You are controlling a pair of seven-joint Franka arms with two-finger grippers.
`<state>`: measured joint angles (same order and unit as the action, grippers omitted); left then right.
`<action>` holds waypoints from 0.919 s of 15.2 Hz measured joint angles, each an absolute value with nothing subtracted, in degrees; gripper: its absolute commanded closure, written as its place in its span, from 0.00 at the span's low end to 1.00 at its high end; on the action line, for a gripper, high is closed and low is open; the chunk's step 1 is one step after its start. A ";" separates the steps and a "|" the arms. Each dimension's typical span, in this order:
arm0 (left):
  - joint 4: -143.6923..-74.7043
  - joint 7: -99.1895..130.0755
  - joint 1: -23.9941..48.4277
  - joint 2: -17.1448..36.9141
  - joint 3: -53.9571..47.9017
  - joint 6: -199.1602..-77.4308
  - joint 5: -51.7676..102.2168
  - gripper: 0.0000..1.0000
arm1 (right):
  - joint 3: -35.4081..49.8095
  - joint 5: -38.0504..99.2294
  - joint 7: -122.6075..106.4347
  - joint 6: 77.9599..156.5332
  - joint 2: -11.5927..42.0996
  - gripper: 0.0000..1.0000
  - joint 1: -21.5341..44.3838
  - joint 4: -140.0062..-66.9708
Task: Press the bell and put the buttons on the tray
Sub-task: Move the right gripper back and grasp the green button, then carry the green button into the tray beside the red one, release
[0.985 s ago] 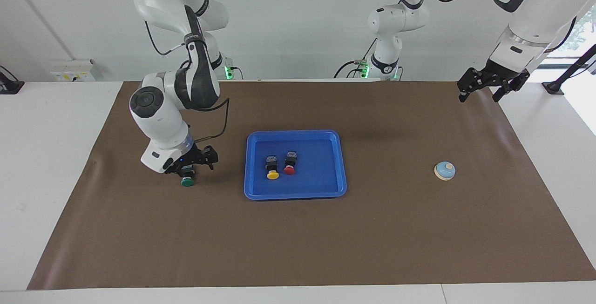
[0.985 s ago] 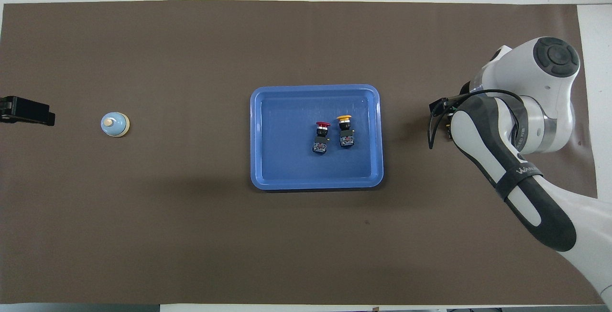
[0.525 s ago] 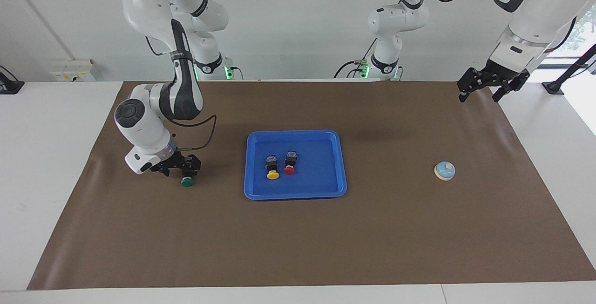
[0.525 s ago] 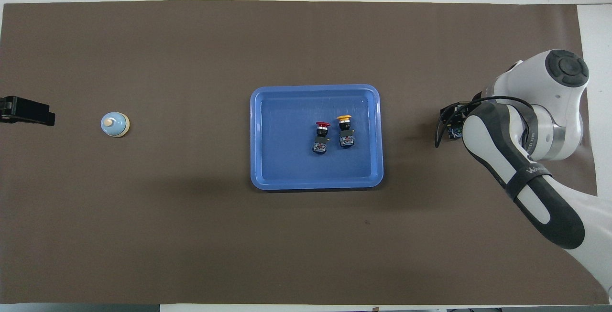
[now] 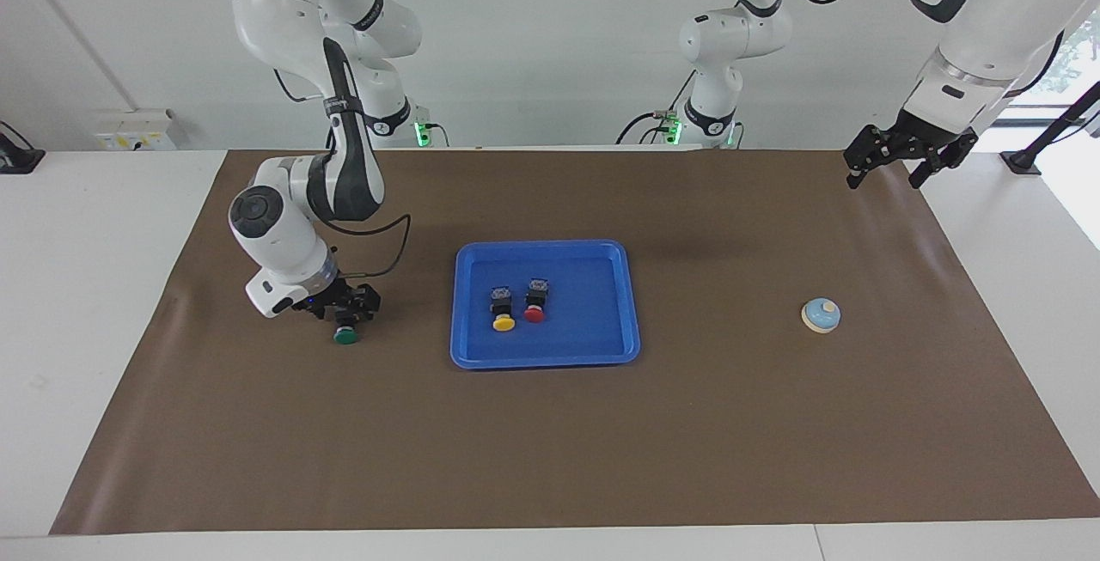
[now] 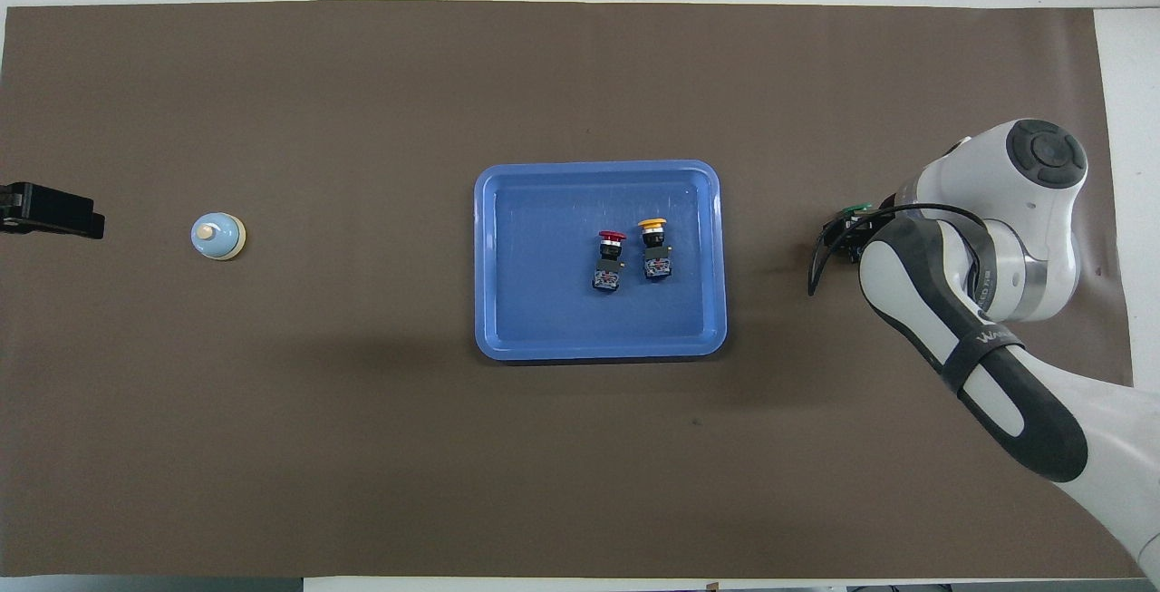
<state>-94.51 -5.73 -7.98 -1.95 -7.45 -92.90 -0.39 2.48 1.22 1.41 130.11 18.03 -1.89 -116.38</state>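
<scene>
Resting on a matte brown mat (image 5: 550, 441) over the white tabletop: glossy blue plastic tray (image 5: 626, 303), rectangular with rounded corners and raised rim, at the mat's middle. Inside, lying side by side, yellow button (image 5: 503, 314) and red button (image 5: 535, 303), round mushroom caps on blocky black bodies. Outside the tray, toward the right arm's end, green button (image 5: 345, 333) on the mat, right gripper (image 5: 348, 310) low at its black body; grip cannot be told. Near the left arm's end, domed bell (image 5: 821, 315), pale blue with cream knob and base. Waiting raised over the mat's short edge, left gripper (image 5: 894, 167), fingers spread, holding nothing.
</scene>
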 measured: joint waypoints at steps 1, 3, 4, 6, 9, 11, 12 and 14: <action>-94.51 -5.73 -7.98 -1.95 -7.45 -92.90 -0.39 0.00 | 2.48 1.21 0.67 130.12 17.97 0.61 -1.89 -116.43; -94.51 -5.73 -7.98 -1.95 -7.45 -92.90 -0.39 0.00 | 2.49 1.20 -1.41 130.12 17.84 1.00 -1.88 -116.47; -94.51 -5.73 -7.98 -1.95 -7.45 -92.90 -0.39 0.00 | 2.49 1.20 -2.84 130.12 17.79 1.00 -1.88 -116.48; -94.51 -5.73 -7.98 -1.95 -7.45 -92.90 -0.39 0.00 | 2.49 1.20 -4.45 130.16 17.71 1.00 -1.88 -116.48; -94.51 -5.73 -7.98 -1.95 -7.45 -92.90 -0.39 0.00 | 2.97 1.20 -5.39 130.18 17.34 1.00 -1.82 -115.95; -94.51 -5.73 -7.98 -1.95 -7.45 -92.90 -0.39 0.00 | 4.39 1.28 -5.02 127.44 16.07 1.00 0.05 -113.57; -94.51 -5.73 -7.98 -1.95 -7.45 -92.90 -0.39 0.00 | 4.81 1.37 -2.34 124.06 15.30 1.00 2.82 -111.09; -94.51 -5.73 -7.98 -1.95 -7.45 -92.90 -0.39 0.00 | 5.26 1.37 6.16 118.69 14.16 1.00 9.43 -105.96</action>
